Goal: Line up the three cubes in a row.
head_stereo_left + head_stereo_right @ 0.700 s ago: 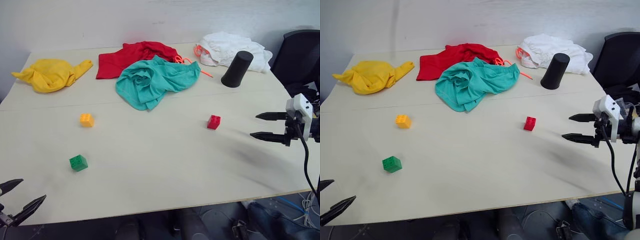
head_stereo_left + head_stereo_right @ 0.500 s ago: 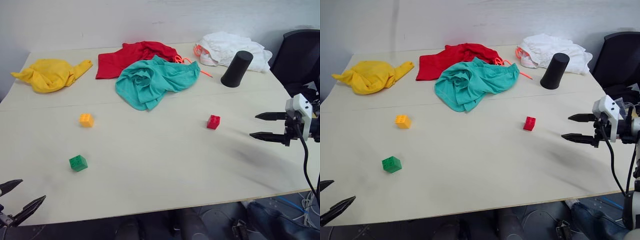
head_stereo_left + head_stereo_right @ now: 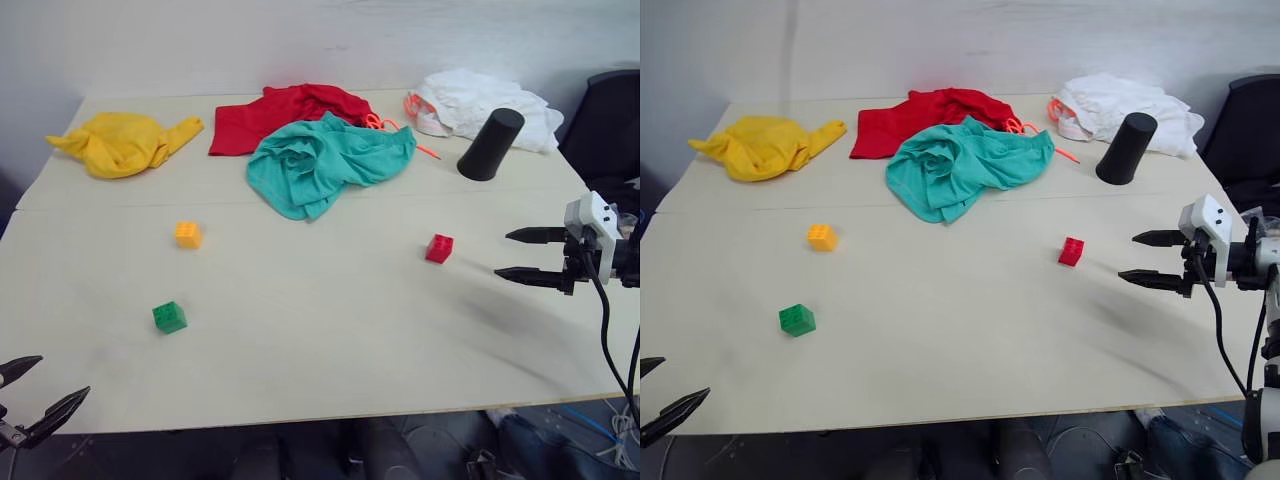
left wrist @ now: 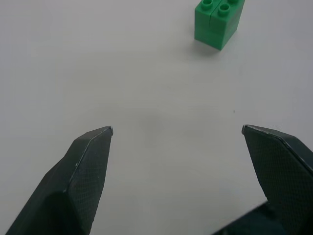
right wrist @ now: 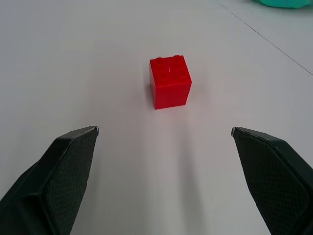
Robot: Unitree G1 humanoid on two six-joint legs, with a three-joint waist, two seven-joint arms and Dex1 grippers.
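Left hand point(image 3: 28, 400), fingers spread and empty, is hovering at the bench's point(image 3: 330, 330) near-left corner, aimed toward the green cube point(image 3: 169, 317) lying just ahead. The orange cube point(image 3: 188, 234) is sitting farther back, the red cube point(image 3: 438, 248) well apart at centre-right; the three are forming a loose triangle, none yet aligned. Right hand point(image 3: 520, 255), fingers likewise spread and empty, is pointing at the red cube from the right. The step in hand appears to be the approach; next, either hand is needing to advance, straddle its cube and close.
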